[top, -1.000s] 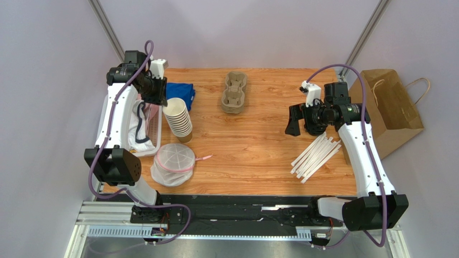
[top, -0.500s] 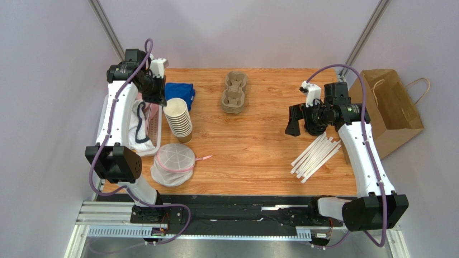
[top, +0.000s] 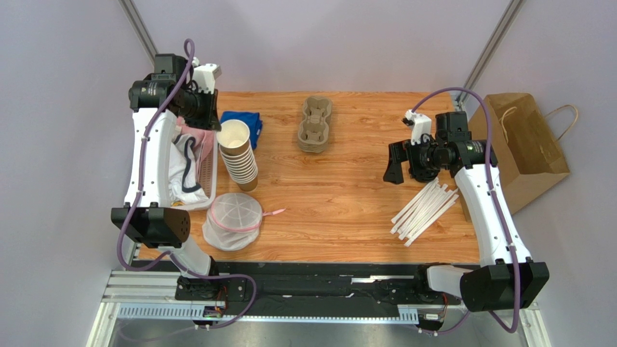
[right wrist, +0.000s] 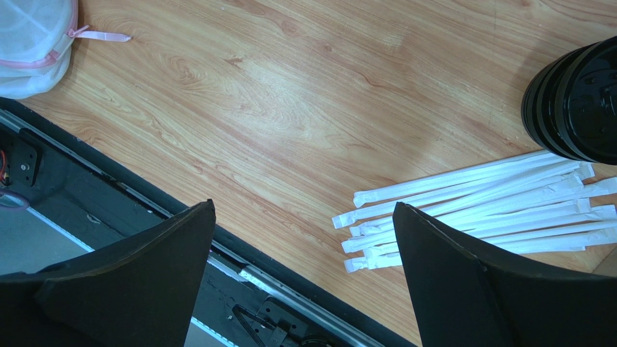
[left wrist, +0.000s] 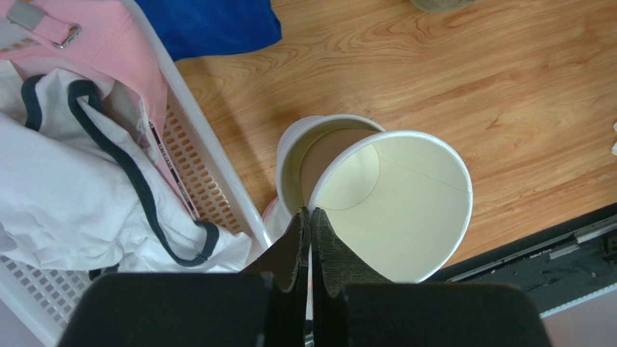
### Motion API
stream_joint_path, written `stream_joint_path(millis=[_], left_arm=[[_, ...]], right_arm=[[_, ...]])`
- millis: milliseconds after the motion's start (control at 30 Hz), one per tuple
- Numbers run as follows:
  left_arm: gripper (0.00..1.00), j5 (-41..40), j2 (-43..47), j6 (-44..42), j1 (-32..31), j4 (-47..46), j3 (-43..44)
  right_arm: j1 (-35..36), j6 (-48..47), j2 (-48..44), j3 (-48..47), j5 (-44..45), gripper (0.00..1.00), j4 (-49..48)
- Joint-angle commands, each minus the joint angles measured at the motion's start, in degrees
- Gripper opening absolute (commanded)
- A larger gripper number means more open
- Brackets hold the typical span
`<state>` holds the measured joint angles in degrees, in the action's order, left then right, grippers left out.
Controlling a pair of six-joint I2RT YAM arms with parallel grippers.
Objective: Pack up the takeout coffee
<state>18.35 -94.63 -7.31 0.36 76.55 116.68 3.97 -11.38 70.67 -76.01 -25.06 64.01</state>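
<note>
No lidded tan cup shows in any view; the takeout coffee is out of view. My left gripper (top: 211, 120) is shut on the rim of a lidless white-lined paper cup (top: 235, 135). In the left wrist view this cup (left wrist: 405, 210) hangs tilted from the gripper (left wrist: 311, 213), partly raised out of the cup stack (left wrist: 293, 159) below it. The stack (top: 244, 168) stands on the table beside the basket. My right gripper (top: 395, 168) is open and empty above the table, with its fingers (right wrist: 145, 267) wide apart. A stack of black lids (right wrist: 576, 101) stands by the wrapped straws (right wrist: 492, 210).
A pulp cup carrier (top: 316, 124) lies at the back centre. A brown paper bag (top: 525, 144) lies at the right edge. A white basket (top: 208, 177) of clothes, a blue cloth (top: 244, 120) and a mesh pouch (top: 233, 219) are at the left. Straws (top: 426, 210) lie right of centre.
My left gripper has risen, and the top cup has come up and tilted out of the stack with it. The right arm has not moved.
</note>
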Motion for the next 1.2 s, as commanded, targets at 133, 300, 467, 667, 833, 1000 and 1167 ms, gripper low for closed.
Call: stream_joint_path(millis=[133,300,467,667,833,1000,1167], left_arm=[[0.00,4.06,2.53,-2.18,-0.18,5.44,11.09],[0.00,7.74,1.12,-4.64,-0.18,8.00,25.50],[0.00,8.65,2.52,-10.08,-7.81,5.90,27.30],[0.00,4.78,8.22,-16.94,-26.24,-3.22,9.68],[0.02,5.90,11.31,-20.02,-36.12,-10.89,-6.53],[0.02,5.48,10.88,-17.65,-44.90,-21.78,-22.54],[0.00,4.67,3.32,-13.27,-46.68,-29.43,-28.43]], right_arm=[[0.25,0.39,-1.42,-0.90,-0.08,1.00,-0.29],[0.25,-0.14,-0.45,-2.74,0.27,1.00,0.59],[0.25,-0.31,0.69,-4.67,0.89,1.00,0.94],[0.25,-0.49,2.36,-6.43,2.12,1.00,1.47],[0.16,-0.84,2.98,-6.35,4.40,1.00,1.38],[0.16,-1.19,3.94,-5.56,5.55,1.00,1.38],[0.16,-1.28,5.26,-5.29,6.25,1.00,1.38]])
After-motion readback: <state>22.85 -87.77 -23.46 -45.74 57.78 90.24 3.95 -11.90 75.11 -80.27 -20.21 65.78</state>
